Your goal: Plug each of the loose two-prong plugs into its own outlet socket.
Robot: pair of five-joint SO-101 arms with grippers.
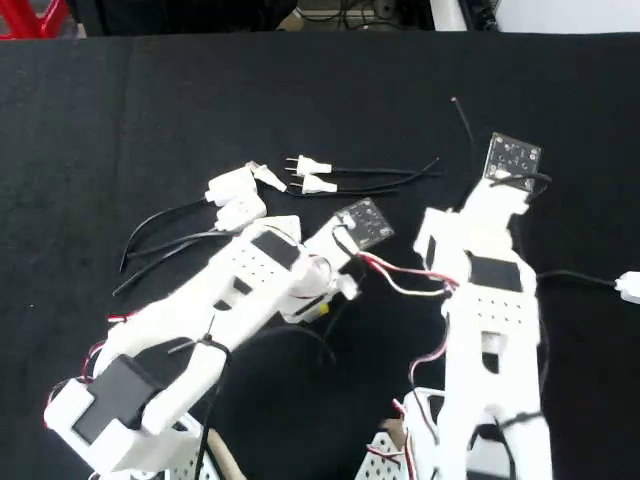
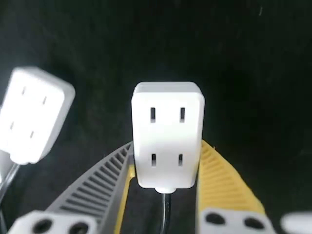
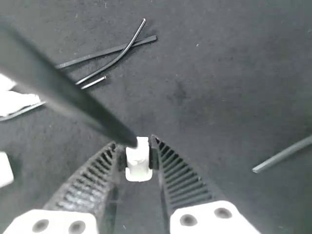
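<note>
On the black table (image 1: 150,100), the left hand (image 2: 165,146) clamps a socket (image 2: 167,122), the right hand (image 3: 139,144) a plug (image 3: 138,165).

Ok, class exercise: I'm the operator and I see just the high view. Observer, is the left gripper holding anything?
Observer: Yes. The left gripper is shut on a white socket block, its two pairs of slots facing the wrist camera.
Operator: And the right gripper?
Observer: The right gripper pinches a small white plug; its black cable runs off past the camera.
Operator: Any other socket near the held one?
Observer: A second socket block sits beside it, not touching it.
</note>
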